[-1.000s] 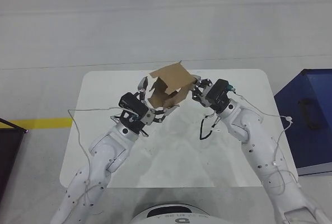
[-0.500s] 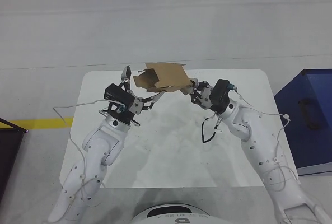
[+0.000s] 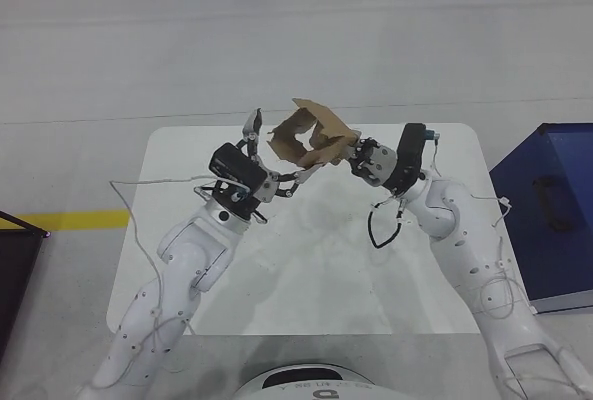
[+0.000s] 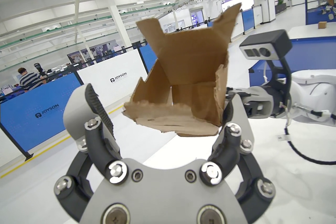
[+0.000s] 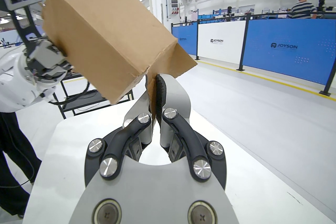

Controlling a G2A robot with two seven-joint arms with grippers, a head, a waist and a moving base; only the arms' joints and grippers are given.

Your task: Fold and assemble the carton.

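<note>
At the upper middle of the top view, the right gripper (image 3: 353,160) is pinched tight on a corner flap of the carton (image 3: 316,140). Its pads (image 5: 159,88) press the cardboard from both sides. That single grip seems to carry the whole box, tilted, clear of the table (image 3: 276,290).

Just left of it in that view, the left gripper (image 3: 276,155) is spread wide and holds nothing. Its fingers are set to either side of the carton's open end, which faces it. One finger lies right beside a side wall, but I cannot tell whether it touches.

The box is only half formed, with loose flaps and ragged edges. The right arm is probably steadying it so the left can push a flap inward.

At the right edge of the frame, well apart, stands a blue container (image 3: 566,200).
</note>
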